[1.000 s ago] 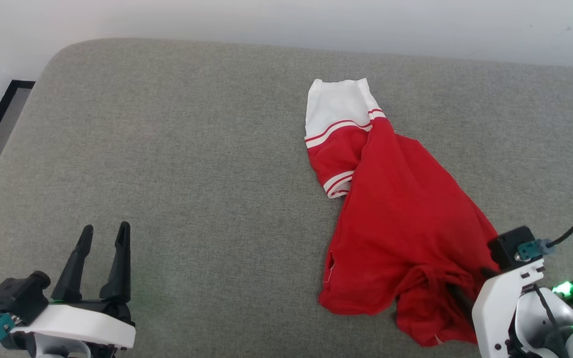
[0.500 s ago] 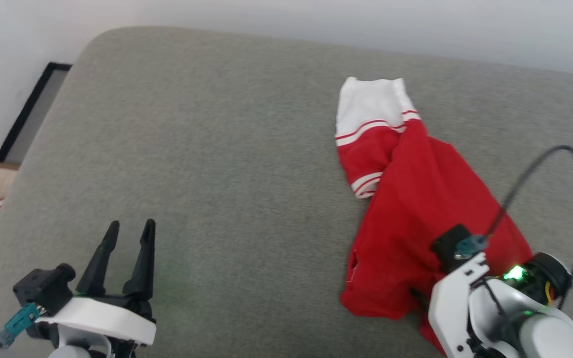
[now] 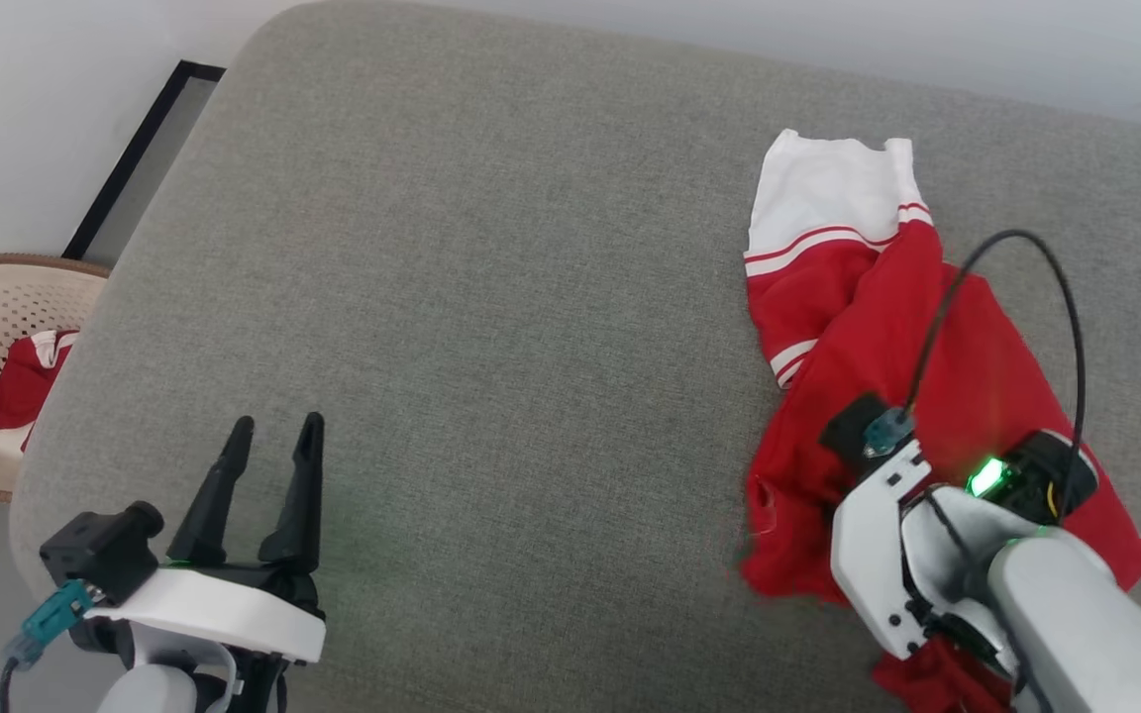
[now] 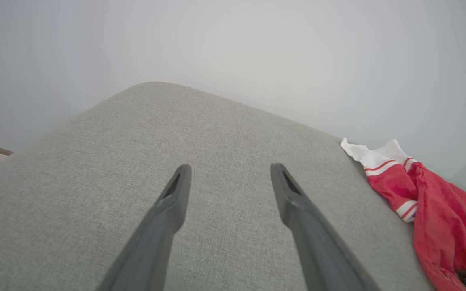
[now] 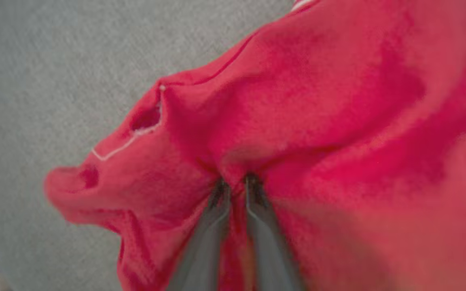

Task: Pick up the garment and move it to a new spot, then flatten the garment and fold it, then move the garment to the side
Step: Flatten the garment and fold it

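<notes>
Two grippers, one garment. The right gripper [image 5: 235,182] is clamped on a bunched fold of the garment [image 3: 967,366], its fingers nearly together with red cloth pinched between them. The left gripper [image 3: 278,426] hovers with fingers apart at 7 o'clock in the head view, touching nothing. The garment lies crumpled on the grey cushion [image 3: 531,297] at 3 o'clock, well apart from the left gripper.

Step in hand, as judged: picking up for the move to a new spot. A good lift would rise straight until the far sleeve [image 3: 823,193] hangs free of the cushion. It would then travel toward the bare area at 9 o'clock with the clamp held firm, since one pinch may slip and a dragged sleeve would twist the pile.

The garment is a red shirt. Its white sleeve with red stripes points to 12 o'clock, and a striped cuff [image 3: 790,361] sits at its 9 o'clock edge. A white-stitched seam runs by a small gap near the grasp.
</notes>
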`<state>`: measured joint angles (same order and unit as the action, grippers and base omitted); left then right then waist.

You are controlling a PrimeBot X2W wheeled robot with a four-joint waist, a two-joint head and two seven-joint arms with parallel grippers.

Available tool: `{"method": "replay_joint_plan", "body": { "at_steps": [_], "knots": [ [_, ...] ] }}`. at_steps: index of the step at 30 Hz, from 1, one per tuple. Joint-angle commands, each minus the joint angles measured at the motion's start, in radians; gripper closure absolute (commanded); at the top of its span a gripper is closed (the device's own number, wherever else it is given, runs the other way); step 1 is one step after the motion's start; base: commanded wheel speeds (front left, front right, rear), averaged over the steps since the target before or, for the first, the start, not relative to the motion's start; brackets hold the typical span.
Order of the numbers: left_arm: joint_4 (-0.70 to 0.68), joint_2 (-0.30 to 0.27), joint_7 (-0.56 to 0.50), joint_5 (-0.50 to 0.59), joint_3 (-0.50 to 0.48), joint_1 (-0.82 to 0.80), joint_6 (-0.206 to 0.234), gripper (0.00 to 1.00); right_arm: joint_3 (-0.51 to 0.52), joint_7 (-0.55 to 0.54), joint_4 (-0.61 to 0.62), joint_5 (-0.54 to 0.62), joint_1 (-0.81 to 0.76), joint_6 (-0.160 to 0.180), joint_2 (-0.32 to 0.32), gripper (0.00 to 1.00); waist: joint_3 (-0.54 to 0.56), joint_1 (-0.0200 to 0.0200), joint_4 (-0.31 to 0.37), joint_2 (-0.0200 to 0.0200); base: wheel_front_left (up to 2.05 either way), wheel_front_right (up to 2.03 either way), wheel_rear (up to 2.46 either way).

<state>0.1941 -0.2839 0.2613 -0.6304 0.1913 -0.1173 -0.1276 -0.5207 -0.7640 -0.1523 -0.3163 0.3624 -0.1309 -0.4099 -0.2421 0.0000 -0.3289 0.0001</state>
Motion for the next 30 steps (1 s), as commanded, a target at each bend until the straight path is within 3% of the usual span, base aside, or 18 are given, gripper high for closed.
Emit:
{"method": "replay_joint_plan", "body": {
  "at_steps": [1, 8, 14, 19, 26, 28, 29, 30],
  "knots": [
    [0.001, 0.002, 0.005, -0.002, -0.013, 0.006, -0.002, 0.0, 0.024, 0.023, -0.017, -0.013, -0.006, 0.001, 0.01, 1.0, 0.005, 0.0, 0.007, -0.0001, 0.0, 0.0, 0.0],
    [-0.012, -0.004, 0.005, 0.006, -0.047, 0.035, -0.002, 0.0, 0.204, 0.06, 0.09, -0.048, -0.038, 0.0, 0.04, 1.0, 0.021, 0.0, 0.044, -0.0001, 0.0, 0.0, 0.0],
    [-0.023, -0.005, 0.005, 0.014, -0.056, 0.044, -0.002, 0.0, 0.432, 0.087, 0.167, -0.02, -0.079, 0.0, 0.075, 1.0, 0.027, 0.0, 0.082, -0.0001, 0.0, 0.0, 0.0],
    [-0.028, -0.004, 0.005, 0.016, -0.05, 0.034, -0.002, 0.0, 0.596, 0.112, 0.133, 0.037, -0.113, 0.0, 0.107, 1.0, 0.026, 0.0, 0.096, -0.0001, 0.0, 0.0, 0.0],
    [-0.027, -0.01, 0.005, 0.014, -0.045, 0.021, -0.002, 0.0, 0.711, 0.143, -0.011, 0.092, -0.125, 0.0, 0.14, 1.0, 0.017, 0.0, 0.109, -0.0001, 0.0, 0.0, 0.0],
    [-0.026, -0.013, 0.005, 0.016, -0.043, 0.017, -0.002, 0.0, 0.719, 0.153, -0.063, 0.108, -0.111, 0.0, 0.14, 0.55, 0.014, 0.0, 0.112, -0.0001, 0.0, 0.0, 0.0],
    [-0.024, -0.015, 0.005, 0.018, -0.041, 0.016, -0.002, 0.0, 0.723, 0.155, -0.09, 0.102, -0.104, 0.0, 0.144, 0.17, 0.014, 0.0, 0.114, -0.0001, 0.0, 0.0, 0.0],
    [-0.023, -0.018, 0.005, 0.018, -0.039, 0.013, -0.002, 0.0, 0.724, 0.162, -0.109, 0.107, -0.099, 0.0, 0.147, 0.0, 0.014, 0.0, 0.117, -0.0001, 0.0, 0.0, 0.0]
  ]
}}
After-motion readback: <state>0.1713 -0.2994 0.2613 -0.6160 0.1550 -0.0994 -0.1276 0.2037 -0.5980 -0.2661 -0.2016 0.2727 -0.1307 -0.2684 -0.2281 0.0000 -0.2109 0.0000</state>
